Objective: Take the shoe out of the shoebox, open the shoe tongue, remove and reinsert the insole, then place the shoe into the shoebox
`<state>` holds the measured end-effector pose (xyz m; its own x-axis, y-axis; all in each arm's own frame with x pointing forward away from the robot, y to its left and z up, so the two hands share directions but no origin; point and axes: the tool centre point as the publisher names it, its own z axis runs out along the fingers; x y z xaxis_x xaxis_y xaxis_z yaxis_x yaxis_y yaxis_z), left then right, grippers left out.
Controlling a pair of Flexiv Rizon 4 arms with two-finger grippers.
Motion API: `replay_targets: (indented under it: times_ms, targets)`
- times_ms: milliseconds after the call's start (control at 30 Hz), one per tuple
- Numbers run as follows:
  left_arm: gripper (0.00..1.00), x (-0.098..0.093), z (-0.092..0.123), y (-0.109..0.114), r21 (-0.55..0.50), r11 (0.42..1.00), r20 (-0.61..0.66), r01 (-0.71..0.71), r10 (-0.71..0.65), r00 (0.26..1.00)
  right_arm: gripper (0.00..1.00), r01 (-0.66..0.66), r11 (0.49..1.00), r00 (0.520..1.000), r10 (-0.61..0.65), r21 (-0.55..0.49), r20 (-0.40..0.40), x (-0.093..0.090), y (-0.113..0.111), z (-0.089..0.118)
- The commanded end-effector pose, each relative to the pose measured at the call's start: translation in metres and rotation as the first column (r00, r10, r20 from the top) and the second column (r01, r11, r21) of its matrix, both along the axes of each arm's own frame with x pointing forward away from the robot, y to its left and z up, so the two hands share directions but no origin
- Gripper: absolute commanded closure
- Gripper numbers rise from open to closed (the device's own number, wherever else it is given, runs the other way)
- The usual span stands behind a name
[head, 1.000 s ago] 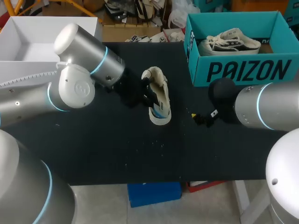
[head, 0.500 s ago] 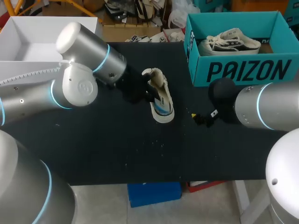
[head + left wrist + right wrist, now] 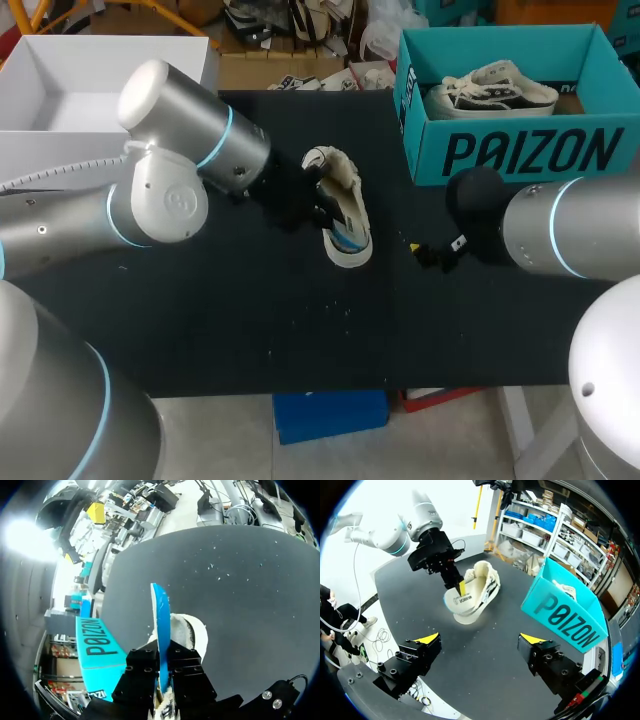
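The cream shoe (image 3: 342,215) lies near the middle of the black table (image 3: 200,300), upright on its sole, with its opening facing up. From the left the left gripper (image 3: 318,205) meets it, with the fingers at the opening. In the left wrist view the two fingers stand close together and clamp the blue insole (image 3: 160,625) from both sides. The insole stands on its edge and runs ahead of the fingers along the shoe; how deep it sits inside, I cannot tell. The right gripper (image 3: 480,639) hangs over the table at about 4 o'clock from the shoe, well apart from it, with its fingers wide apart and nothing between them. The teal shoebox (image 3: 520,150) stands at about 2 o'clock from the shoe, with a second shoe (image 3: 490,90) inside.
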<state>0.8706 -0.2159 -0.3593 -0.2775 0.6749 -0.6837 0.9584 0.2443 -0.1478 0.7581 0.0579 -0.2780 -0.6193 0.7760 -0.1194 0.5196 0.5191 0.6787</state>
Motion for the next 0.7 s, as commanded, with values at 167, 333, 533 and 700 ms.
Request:
replay_targets:
  times_ms: [167,333,533,700]
  targets:
    - [1.0,-0.025,0.009,-0.001,-0.044,0.998,0.013,-0.055,0.056,0.998,0.0,0.003,1.0,1.0,-0.003,0.001,0.005,0.0,0.001,-0.002]
    - [1.0,-0.035,0.011,-0.005,-0.074,0.994,-0.003,-0.074,0.074,0.997,0.0,0.003,1.0,1.0,-0.003,0.001,0.005,0.0,0.001,-0.002]
    - [1.0,-0.047,0.012,-0.008,-0.108,0.989,-0.022,-0.102,0.1,0.995,0.0,0.003,1.0,1.0,-0.003,0.001,0.005,0.0,0.001,-0.002]
    - [1.0,-0.05,0.01,-0.011,-0.121,0.985,-0.035,-0.123,0.12,0.992,0.0,0.003,1.0,1.0,-0.003,0.001,0.005,0.0,0.001,-0.002]
